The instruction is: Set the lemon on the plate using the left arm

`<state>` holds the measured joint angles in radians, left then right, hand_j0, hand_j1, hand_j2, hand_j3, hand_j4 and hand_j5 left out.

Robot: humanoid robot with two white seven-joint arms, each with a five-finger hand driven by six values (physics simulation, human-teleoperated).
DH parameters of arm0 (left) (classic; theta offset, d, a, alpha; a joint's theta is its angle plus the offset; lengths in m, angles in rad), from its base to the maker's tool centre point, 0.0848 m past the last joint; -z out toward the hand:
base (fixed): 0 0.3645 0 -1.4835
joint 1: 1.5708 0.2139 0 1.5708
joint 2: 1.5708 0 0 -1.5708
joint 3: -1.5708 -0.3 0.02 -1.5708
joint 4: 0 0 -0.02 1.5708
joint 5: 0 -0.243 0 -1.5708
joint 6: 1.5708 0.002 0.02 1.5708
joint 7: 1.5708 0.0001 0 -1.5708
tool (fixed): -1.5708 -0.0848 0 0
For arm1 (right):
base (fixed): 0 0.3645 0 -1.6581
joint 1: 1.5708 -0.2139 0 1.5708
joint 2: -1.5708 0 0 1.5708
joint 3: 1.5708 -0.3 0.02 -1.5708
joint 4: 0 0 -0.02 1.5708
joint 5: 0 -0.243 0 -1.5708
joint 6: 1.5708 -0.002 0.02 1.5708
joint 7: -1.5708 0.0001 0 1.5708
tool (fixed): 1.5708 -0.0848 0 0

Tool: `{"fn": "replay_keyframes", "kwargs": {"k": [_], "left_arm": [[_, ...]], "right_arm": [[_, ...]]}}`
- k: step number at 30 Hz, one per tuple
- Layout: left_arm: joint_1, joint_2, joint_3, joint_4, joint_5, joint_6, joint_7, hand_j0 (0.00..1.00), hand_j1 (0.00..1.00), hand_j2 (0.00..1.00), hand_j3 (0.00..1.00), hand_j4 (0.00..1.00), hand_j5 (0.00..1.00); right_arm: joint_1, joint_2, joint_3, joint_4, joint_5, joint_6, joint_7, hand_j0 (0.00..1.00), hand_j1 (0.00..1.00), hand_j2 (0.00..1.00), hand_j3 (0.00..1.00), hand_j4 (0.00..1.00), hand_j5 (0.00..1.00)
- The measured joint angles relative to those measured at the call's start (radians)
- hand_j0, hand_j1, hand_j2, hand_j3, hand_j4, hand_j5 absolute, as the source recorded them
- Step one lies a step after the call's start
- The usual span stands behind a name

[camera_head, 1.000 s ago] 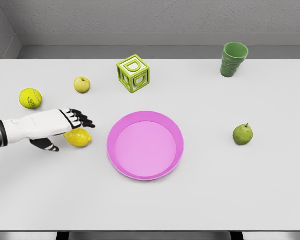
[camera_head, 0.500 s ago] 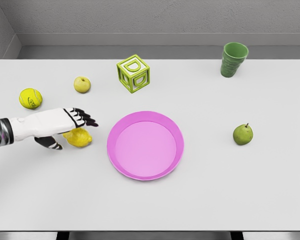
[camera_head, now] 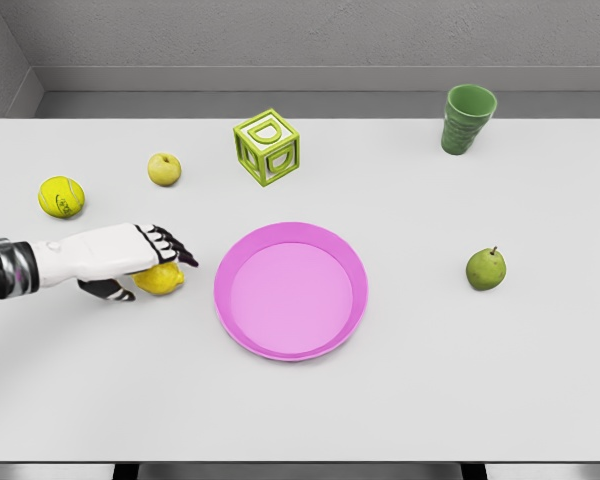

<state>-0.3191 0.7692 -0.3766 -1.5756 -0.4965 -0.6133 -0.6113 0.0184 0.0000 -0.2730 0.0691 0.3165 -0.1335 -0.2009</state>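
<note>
lemon [camera_head: 162, 280] – on table [camera_head: 430, 380], long axis approx L-R, nub toward plate [camera_head: 291, 291] | L hand [camera_head: 130, 255] – draped over lemon, fingers [camera_head: 172, 247] still open, not yet grasping

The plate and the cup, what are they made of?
The plate looks like smooth pink plastic: one even colour with a soft sheen and a thin raised rim. The cup looks like green plastic or glazed ceramic; its ribbed sides and matte look leave that open. It is a simulator render, so both are guesses.
</note>
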Motion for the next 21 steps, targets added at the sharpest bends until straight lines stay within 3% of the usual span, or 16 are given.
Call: {"fn": "replay_keyframes", "kwargs": {"k": [3, 10, 12, 21], "left_arm": [[-0.003, -0.002, -0.005, -0.001, -0.001, 0.0, 0.0, 0.75, 0.75, 0.75, 0.75, 0.75, 0.75], [-0.005, -0.003, -0.024, -0.002, -0.006, 0.0, 0.0, 0.75, 0.75, 0.75, 0.75, 0.75, 0.75], [-0.005, -0.003, -0.026, -0.002, -0.008, 0.0, 0.0, 0.65, 0.65, 0.65, 0.65, 0.65, 0.65], [-0.006, -0.003, -0.031, -0.002, -0.007, 0.001, 0.0, 0.59, 0.59, 0.59, 0.59, 0.59, 0.59]], "right_arm": [[0.002, 0.0, 0.0, 0.0, 0.0, 0.0, 0.0, 1.0, 1.0, 1.0, 1.0, 1.0, 1.0], [0.0, 0.0, 0.0, 0.0, 0.0, 0.0, 0.0, 1.0, 1.0, 1.0, 1.0, 1.0, 1.0], [0.0, 0.0, 0.0, 0.0, 0.0, 0.0, 0.0, 1.0, 1.0, 1.0, 1.0, 1.0, 1.0], [0.0, 0.0, 0.0, 0.0, 0.0, 0.0, 0.0, 1.0, 1.0, 1.0, 1.0, 1.0, 1.0]]}}
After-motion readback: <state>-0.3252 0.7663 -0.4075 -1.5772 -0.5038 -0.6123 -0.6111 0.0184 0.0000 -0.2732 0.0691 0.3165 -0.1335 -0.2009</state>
